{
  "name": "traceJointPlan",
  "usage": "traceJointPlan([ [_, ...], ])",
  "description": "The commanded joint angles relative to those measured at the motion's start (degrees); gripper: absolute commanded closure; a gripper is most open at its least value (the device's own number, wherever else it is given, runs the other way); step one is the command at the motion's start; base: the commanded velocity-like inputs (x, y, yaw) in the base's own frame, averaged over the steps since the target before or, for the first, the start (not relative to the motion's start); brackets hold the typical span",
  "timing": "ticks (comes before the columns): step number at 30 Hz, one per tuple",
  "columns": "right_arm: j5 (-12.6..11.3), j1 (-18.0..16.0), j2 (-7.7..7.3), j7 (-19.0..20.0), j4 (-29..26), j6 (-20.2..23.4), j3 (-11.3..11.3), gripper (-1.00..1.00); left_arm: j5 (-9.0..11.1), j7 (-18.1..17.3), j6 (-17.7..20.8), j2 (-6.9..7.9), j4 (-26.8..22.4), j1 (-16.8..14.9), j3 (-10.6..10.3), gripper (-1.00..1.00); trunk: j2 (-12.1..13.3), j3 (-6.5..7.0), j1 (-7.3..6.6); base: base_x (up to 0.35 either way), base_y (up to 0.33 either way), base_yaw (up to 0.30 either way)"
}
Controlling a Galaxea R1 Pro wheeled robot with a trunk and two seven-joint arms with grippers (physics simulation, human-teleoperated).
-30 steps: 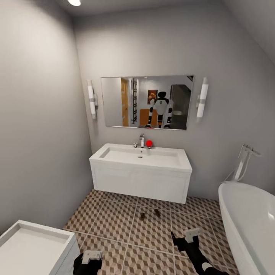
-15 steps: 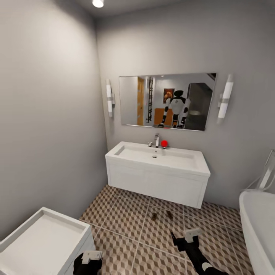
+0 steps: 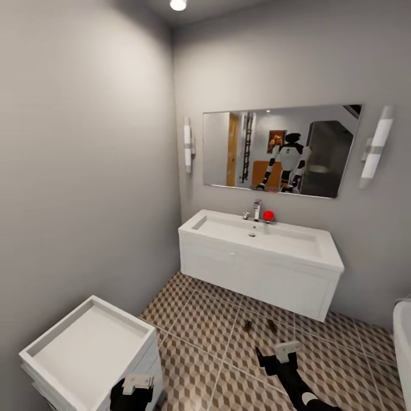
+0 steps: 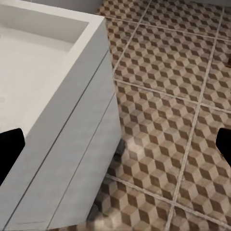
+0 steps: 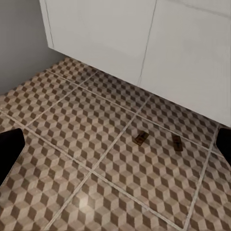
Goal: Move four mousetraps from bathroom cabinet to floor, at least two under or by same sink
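Note:
Two mousetraps lie side by side on the cube-patterned bathroom floor, just in front of the wall-hung white sink. In the right wrist view the same two mousetraps rest on the tiles below the sink's white front. My right gripper hangs open and empty above the floor, short of the traps. My left gripper is open and empty beside a white drawer unit. The cabinet shows as an orange-brown reflection in the mirror.
A white drawer unit stands at the near left, close to my left arm. A white bathtub rim cuts in at the right edge. Grey walls close the left and back. Open tiles lie between the drawer unit and the sink.
The whole picture has shifted right, so the camera has turned left. The near drawer unit shows more and the bathtub has nearly left the picture. Both grippers stay open and empty.

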Motion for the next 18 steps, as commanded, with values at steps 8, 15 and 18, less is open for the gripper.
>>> traceJointPlan([
  [8, 0.09, -0.01, 0.04, 0.01, 0.03, -0.16, 0.17, -1.00, 0.27, 0.18, -0.32, -0.09, 0.25, -0.08, -0.49, -1.00, -0.05, -0.30, 0.02, 0.000, 0.000, 0.244],
  [15, 0.09, -0.01, 0.07, 0.01, 0.03, -0.16, 0.17, -1.00, 0.27, 0.14, -0.32, -0.12, 0.25, -0.08, -0.50, -1.00, -0.05, -0.55, 0.02, 0.000, 0.000, 0.244],
  [18, 0.09, -0.01, 0.19, 0.01, 0.03, -0.16, 0.17, -1.00, 0.27, 0.14, -0.32, -0.15, 0.25, -0.08, -0.49, -1.00, -0.05, -0.66, 0.02, 0.000, 0.000, 0.243],
])
